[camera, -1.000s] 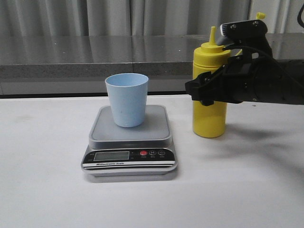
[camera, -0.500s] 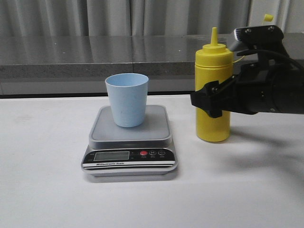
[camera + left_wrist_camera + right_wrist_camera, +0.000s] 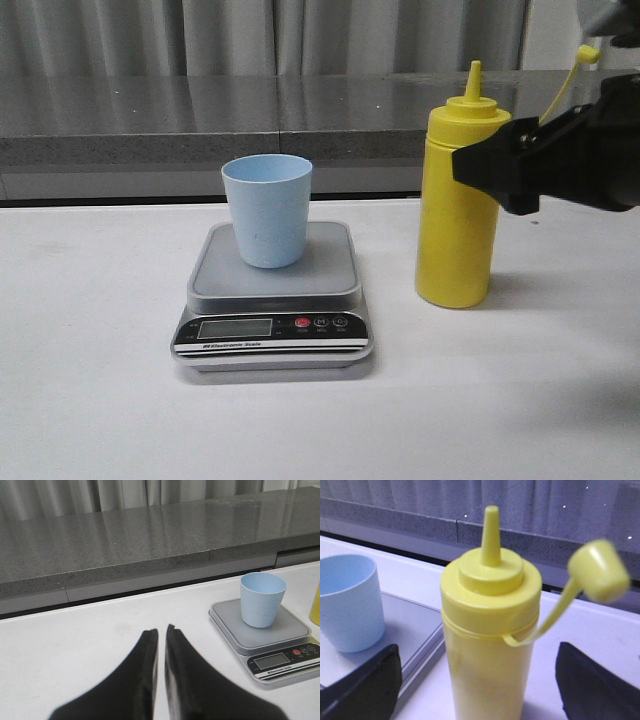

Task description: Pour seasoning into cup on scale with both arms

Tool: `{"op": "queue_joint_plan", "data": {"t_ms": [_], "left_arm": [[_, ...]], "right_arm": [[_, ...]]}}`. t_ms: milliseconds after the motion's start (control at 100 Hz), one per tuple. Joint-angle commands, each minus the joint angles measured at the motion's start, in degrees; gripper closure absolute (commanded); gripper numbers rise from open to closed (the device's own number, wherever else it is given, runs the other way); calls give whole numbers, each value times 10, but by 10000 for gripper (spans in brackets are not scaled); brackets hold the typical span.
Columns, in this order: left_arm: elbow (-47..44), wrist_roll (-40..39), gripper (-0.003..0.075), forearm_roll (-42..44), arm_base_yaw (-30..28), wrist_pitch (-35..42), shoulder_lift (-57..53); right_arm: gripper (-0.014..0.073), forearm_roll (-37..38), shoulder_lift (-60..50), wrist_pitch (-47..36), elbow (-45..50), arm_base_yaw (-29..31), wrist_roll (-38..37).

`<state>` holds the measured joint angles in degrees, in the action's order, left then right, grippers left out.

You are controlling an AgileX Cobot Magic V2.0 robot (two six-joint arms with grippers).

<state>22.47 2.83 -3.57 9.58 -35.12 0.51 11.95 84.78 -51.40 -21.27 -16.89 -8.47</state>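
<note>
The yellow seasoning bottle (image 3: 455, 225) stands upright on the white table, right of the scale (image 3: 275, 300). Its cap (image 3: 588, 54) hangs on its tether, and the nozzle is uncovered. The pale blue cup (image 3: 267, 208) stands upright on the scale's platform. My right gripper (image 3: 500, 168) is open at the bottle's upper right. In the right wrist view the bottle (image 3: 490, 645) stands between its fingers (image 3: 362, 685) with a gap on each side. My left gripper (image 3: 161, 632) is shut and empty, high over the table, left of the scale (image 3: 265, 640) and cup (image 3: 262, 599). It does not show in the front view.
A grey stone ledge (image 3: 200, 120) runs along the back of the table, with curtains behind it. The scale's display (image 3: 234, 327) and buttons face the front edge.
The right arm has drawn back to the right. The bottle now stands a little further right and nearer the front. The cup and scale have not moved.
</note>
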Motion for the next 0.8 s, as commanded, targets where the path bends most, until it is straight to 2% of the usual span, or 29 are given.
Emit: {"op": "queue_joint_plan", "data": {"t_ms": [0, 130, 260, 340, 580, 710, 790], "left_arm": [[14, -7, 682, -5, -1, 42, 7], [14, -7, 682, -5, -1, 42, 7], [14, -7, 682, -5, -1, 42, 7], [14, -7, 682, -5, -1, 42, 7], [14, -7, 682, -5, -1, 42, 7], [14, -7, 682, -5, -1, 42, 7], [14, -7, 682, -5, -1, 42, 7]], "right_arm": [[57, -14, -56, -24, 11, 3, 0], [270, -23, -113, -11, 44, 3, 0], [545, -23, -164, -11, 74, 3, 0], [662, -23, -194, -10, 94, 3, 0], [657, -25, -271, -5, 141, 3, 0], [657, -84, -316, 24, 157, 3, 0], [657, -94, -340, 28, 163, 3, 0]]}}
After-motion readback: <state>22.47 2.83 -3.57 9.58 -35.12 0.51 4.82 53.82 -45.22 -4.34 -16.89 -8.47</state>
